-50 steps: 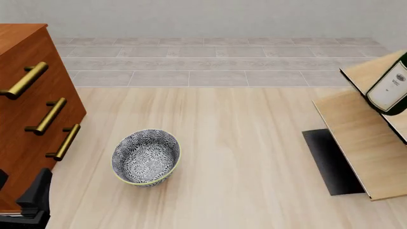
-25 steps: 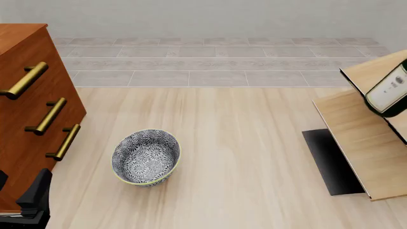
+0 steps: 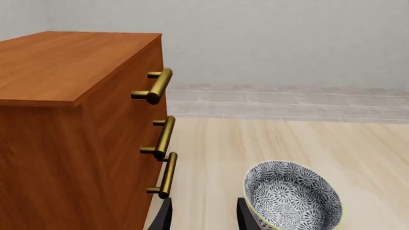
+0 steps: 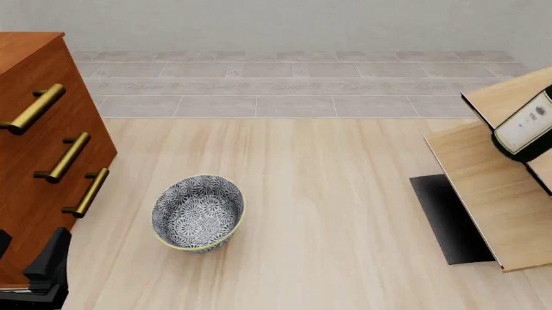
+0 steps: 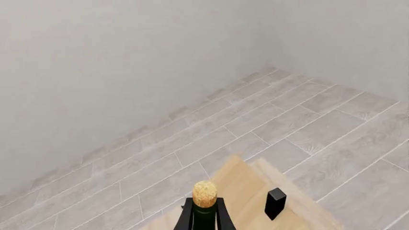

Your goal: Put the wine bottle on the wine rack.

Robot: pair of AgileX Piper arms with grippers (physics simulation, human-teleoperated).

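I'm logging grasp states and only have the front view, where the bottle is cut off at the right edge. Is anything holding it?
Observer: Yes. The right wrist view shows the right jaws closed on the neck of the wine bottle, just below its gold top.
Operator: What lies beyond it?
Observer: Pale panels of the wine rack, then grey floor tiles and a wall.
Operator: And the left jaws?
Observer: Open with nothing between them, beside the patterned bowl and near the cabinet.

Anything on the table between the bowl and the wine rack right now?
No. In the front view the stretch from the bowl to the rack is bare tabletop; the rack's black base starts it.
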